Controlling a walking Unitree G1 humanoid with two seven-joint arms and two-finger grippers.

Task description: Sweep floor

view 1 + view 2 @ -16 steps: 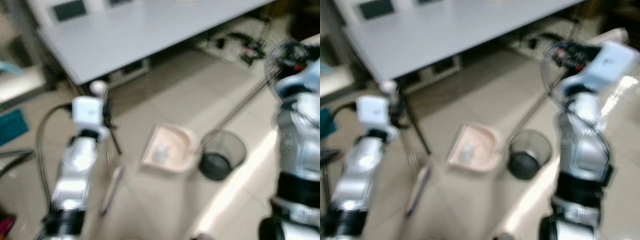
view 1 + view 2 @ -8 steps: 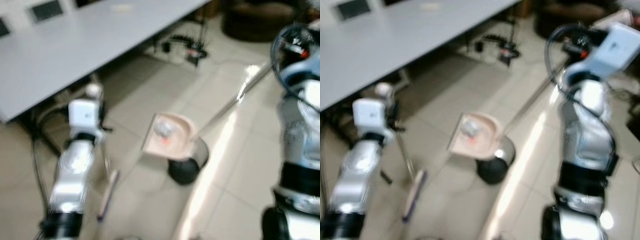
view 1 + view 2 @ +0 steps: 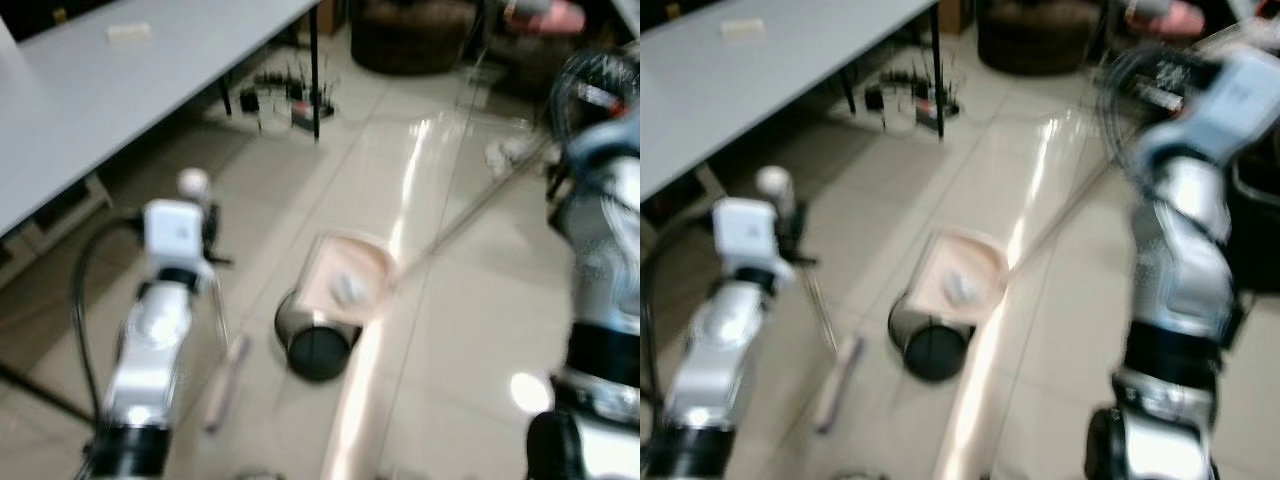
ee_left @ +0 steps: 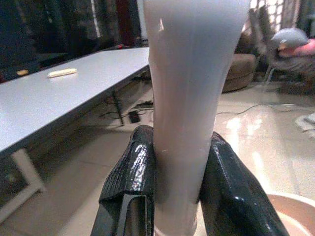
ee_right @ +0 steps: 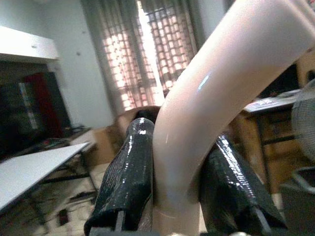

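Since the earlier frames the dustpan (image 3: 345, 283) has come to sit over the mouth of the black bin (image 3: 315, 343); before, it lay at the bin's nine o'clock. The whole view has also swung, so the camera has moved.

Nearest, the left gripper (image 4: 182, 196) has its two black fingers (image 4: 130, 187) clamped on the pale broom handle (image 4: 189, 98). The broom head (image 3: 225, 380) rests on the tiled floor (image 3: 470, 350) at about seven o'clock from the bin, just beside the left arm. The right gripper (image 5: 179, 189) is closed tight around the curved pale dustpan handle (image 5: 216, 88), whose long shaft (image 3: 470, 205) slants from the pan toward two o'clock. A small pale clump of debris (image 3: 348, 288) lies in the pan.

Farther off, a grey table (image 3: 110, 90) spreads at ten to eleven o'clock with a small pale object (image 3: 128, 32) on it, and cables and a power strip (image 3: 285, 100) lie under its dark leg. A dark brown seat (image 3: 410, 35) stands at twelve o'clock.
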